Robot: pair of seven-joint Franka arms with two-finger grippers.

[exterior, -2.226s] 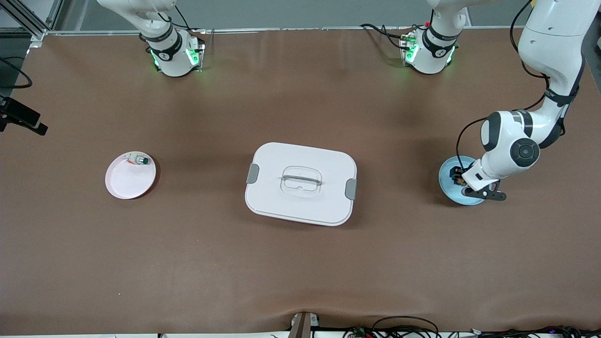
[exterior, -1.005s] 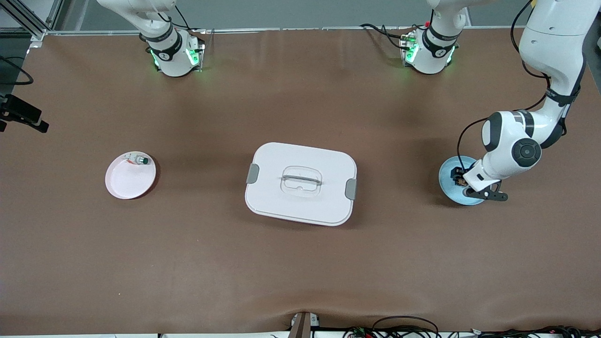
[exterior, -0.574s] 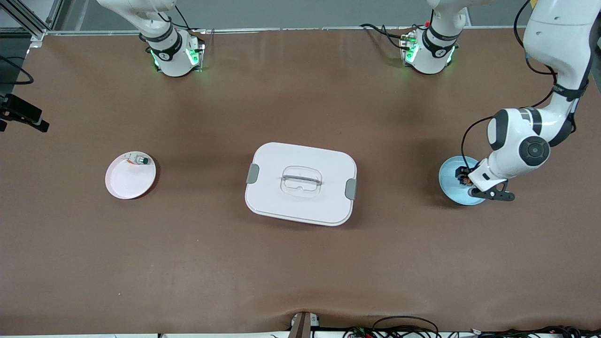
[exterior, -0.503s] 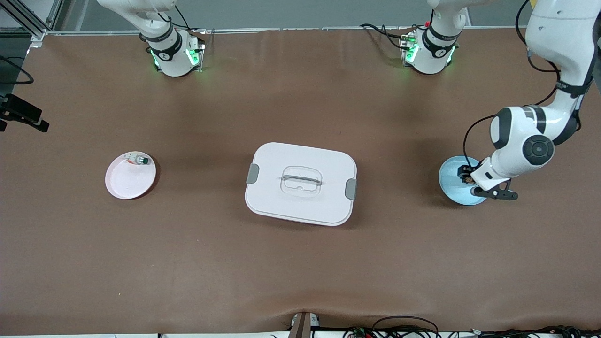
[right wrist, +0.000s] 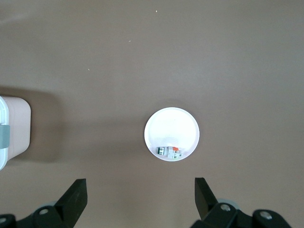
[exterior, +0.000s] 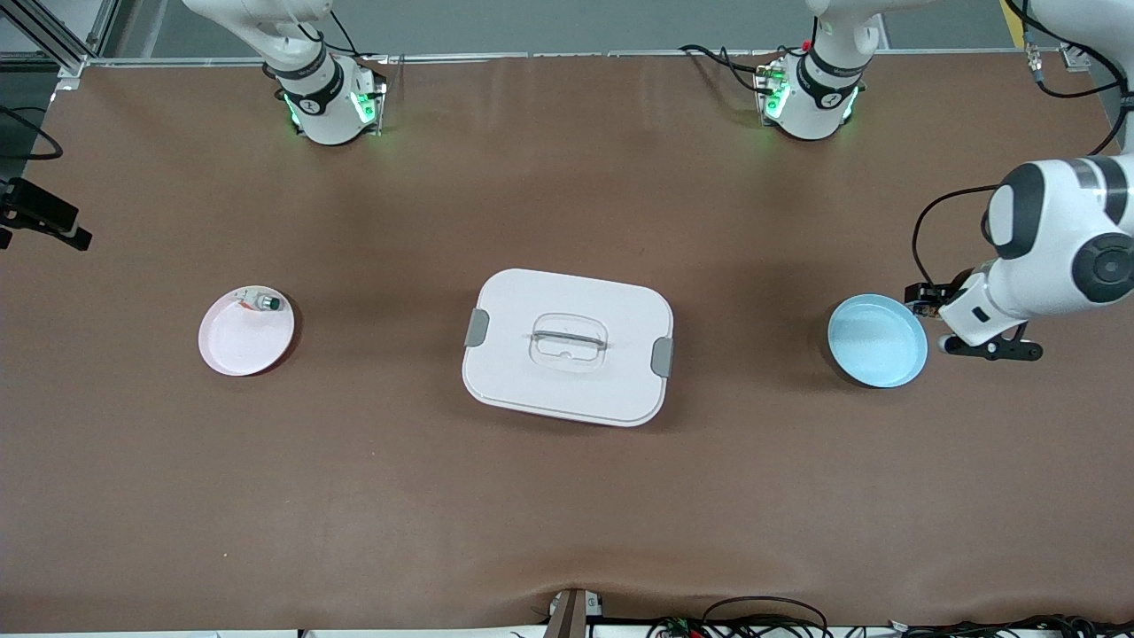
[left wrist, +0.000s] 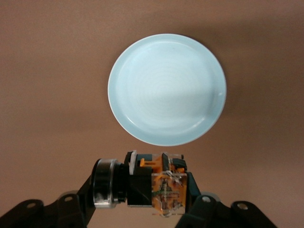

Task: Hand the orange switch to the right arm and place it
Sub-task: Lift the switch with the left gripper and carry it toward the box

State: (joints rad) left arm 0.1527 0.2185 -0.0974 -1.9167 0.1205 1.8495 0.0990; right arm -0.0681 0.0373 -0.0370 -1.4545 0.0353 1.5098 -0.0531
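Glossy blue plate (left wrist: 166, 90); matt brown table cover (exterior: 567, 514)

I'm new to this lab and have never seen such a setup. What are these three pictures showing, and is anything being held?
Two white robot arms work at a brown table. One picture looks down from across the table; the other two come from cameras on each arm's wrist. On the table lie a white lidded box, an empty blue plate, and a pink plate holding a small green-capped button. The left gripper, raised beside the blue plate, is shut on the orange switch. The right gripper waits open, high above the pink plate.
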